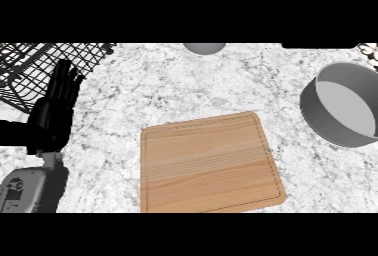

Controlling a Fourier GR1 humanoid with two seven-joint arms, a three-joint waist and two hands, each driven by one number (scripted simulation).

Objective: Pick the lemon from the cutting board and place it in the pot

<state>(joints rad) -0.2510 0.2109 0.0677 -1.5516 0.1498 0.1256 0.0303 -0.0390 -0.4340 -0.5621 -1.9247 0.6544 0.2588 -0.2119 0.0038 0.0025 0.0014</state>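
At the left my left hand rests, fingers straight, beside a wire rack. The cutting board lies bare; no lemon shows anywhere, so I risk searching blindly. The pot stands far right; nothing blocks it. My right hand is unseen.

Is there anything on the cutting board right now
No. The cutting board shows only bare wood; no lemon is visible on it.
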